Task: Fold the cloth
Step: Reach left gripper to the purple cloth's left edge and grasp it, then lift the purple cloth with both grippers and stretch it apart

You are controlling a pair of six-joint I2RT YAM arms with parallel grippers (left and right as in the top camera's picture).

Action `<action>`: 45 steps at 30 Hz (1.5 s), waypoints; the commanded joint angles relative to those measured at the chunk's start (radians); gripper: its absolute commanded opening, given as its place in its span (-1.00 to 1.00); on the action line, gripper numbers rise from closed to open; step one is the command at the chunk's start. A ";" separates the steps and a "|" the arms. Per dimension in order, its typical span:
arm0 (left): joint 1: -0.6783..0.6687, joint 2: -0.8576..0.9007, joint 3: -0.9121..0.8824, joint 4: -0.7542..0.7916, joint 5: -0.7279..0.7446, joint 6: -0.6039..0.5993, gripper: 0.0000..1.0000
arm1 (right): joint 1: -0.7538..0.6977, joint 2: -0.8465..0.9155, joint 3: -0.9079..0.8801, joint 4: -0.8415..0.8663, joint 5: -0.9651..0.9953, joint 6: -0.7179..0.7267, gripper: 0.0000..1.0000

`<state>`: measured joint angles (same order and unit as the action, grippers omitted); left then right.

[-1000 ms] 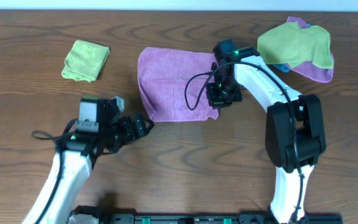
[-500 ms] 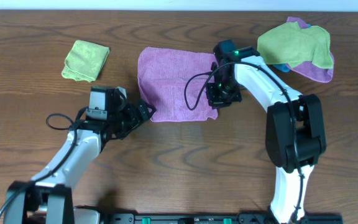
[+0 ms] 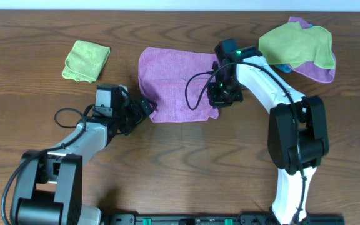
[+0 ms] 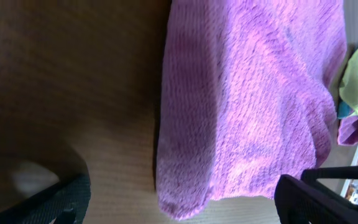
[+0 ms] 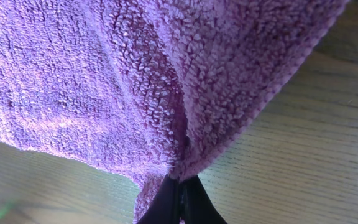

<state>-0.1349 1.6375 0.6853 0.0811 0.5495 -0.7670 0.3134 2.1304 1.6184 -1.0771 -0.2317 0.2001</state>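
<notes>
The mauve cloth (image 3: pixel 177 84) lies spread on the wooden table, a little rumpled along its near edge. My right gripper (image 3: pixel 220 100) is shut on its near-right corner. In the right wrist view the fuzzy cloth (image 5: pixel 135 74) bunches into the closed tips of that gripper (image 5: pixel 180 186). My left gripper (image 3: pixel 147 107) is open at the near-left corner. In the left wrist view that corner of the cloth (image 4: pixel 253 93) lies between the widely spread fingers (image 4: pixel 55 202) of the gripper (image 4: pixel 182 208), untouched by either.
A folded lime-green cloth (image 3: pixel 86 60) lies at the back left. At the back right a lime-green cloth (image 3: pixel 295 44) is heaped on a violet-purple one (image 3: pixel 320 72). Bare wood (image 3: pixel 186 162) runs along the front.
My left arm has reached forward and to the right, bringing its open gripper up to the cloth's near-left corner. The right gripper and the cloth have stayed put.
</notes>
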 commanded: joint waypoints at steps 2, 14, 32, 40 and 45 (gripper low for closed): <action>-0.005 0.046 0.013 0.045 -0.006 -0.029 0.95 | -0.006 -0.032 -0.003 0.000 -0.009 -0.015 -0.97; -0.053 0.124 0.013 0.111 -0.008 -0.060 0.36 | -0.006 -0.032 -0.003 0.000 -0.012 -0.015 -0.97; -0.048 0.078 0.013 0.008 0.129 0.161 -0.88 | -0.009 -0.048 -0.003 -0.008 0.009 -0.063 -0.97; -0.037 -0.135 0.013 -0.274 0.075 0.251 -0.89 | -0.027 -0.074 -0.003 -0.072 0.034 -0.086 -0.97; -0.035 -0.226 0.013 -0.344 0.069 0.246 -0.89 | -0.027 -0.087 -0.003 -0.113 0.033 -0.095 -0.97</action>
<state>-0.1768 1.4506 0.6979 -0.2478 0.6426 -0.5453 0.2958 2.0815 1.6184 -1.1866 -0.2127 0.1284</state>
